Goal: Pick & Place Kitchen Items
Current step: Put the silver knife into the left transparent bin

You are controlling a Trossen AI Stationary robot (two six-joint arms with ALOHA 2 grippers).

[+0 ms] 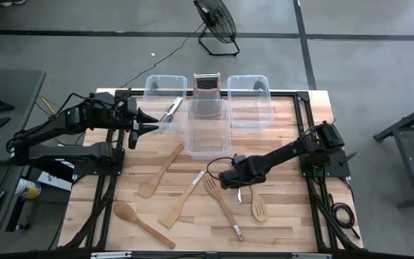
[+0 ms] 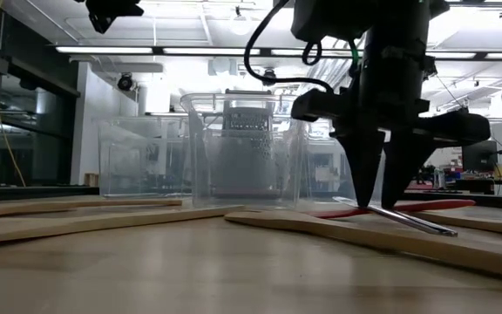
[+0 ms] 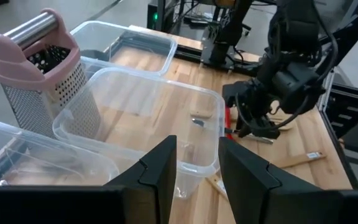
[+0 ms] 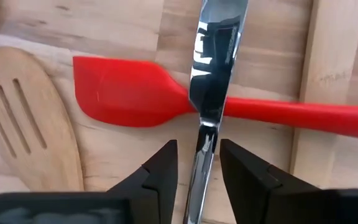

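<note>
Pale wood fills the view from above: the table [image 1: 192, 232] carries three clear bins along its far edge, the left bin [image 1: 157, 85], the middle bin [image 1: 207, 137] and the right bin [image 1: 249, 108], with a grater [image 1: 205, 85] standing behind the middle one. My left gripper [image 1: 149, 121] hangs by the left bin near the far left corner, where a silver utensil [image 1: 172, 109] lies inside. My right gripper [image 1: 218, 175] is down near the middle of the table. Wooden pieces lie scattered toward the near edge, among them a spoon [image 1: 142, 224] and a spatula [image 1: 180, 205]

Level with the table, my right gripper [image 2: 377, 196] points straight down, its tips at a knife [image 2: 408, 220] that lies flat on the wood over a red spatula [image 2: 425, 207]

Past my left wrist, my left gripper [image 3: 197, 146] has its fingers [image 3: 160, 168] spread with nothing between them, above the middle bin's rim; the grater stands beyond, and my right gripper shows farther off

Past my right wrist, my right gripper [image 4: 197, 149] straddles the knife [image 4: 213, 68] at its handle, one finger on each side. The blade crosses the red spatula [image 4: 123, 90], and a slotted wooden spatula [image 4: 23, 124] lies just beside the red head
</note>
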